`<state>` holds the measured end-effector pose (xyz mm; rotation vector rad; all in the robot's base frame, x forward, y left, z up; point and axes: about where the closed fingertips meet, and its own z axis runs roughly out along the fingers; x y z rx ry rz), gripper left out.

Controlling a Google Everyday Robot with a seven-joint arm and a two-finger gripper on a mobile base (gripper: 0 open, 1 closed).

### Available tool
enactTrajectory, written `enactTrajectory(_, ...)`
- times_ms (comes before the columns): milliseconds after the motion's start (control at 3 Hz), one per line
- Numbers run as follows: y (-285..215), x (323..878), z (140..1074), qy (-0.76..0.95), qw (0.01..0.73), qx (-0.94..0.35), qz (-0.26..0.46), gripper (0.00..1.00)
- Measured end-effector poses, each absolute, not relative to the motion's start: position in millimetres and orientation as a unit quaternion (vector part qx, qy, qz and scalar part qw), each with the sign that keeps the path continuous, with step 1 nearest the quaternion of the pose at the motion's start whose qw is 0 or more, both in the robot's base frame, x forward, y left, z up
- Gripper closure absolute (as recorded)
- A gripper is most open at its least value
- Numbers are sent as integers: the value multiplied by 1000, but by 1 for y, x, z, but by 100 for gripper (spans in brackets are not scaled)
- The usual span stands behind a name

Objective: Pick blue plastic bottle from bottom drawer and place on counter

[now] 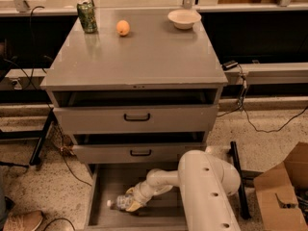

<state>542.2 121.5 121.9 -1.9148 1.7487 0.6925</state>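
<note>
Counter (144,57), green can (87,17), maybe orange (123,28), bowl (184,19), gripper (131,203) in bottom drawer (108,177)

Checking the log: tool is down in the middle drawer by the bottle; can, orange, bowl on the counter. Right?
No. The camera view shows the tool in the bottom drawer, not the middle one. Bottle, can, orange, bowl, counter are as you said.

The robot's bulky white arm (207,182) rises in the lower right and bends downward, its slimmer forearm stretching low and to the left, so that the gripper (129,202) sits inside the open bottom drawer (108,179), pointing left.
</note>
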Motion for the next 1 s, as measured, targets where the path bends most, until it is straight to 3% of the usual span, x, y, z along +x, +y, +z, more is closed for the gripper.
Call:
enactTrajectory(667, 98, 538, 154, 633, 240, -693, 249, 100)
enactTrajectory(1000, 55, 529, 247, 611, 282, -699, 244, 100)
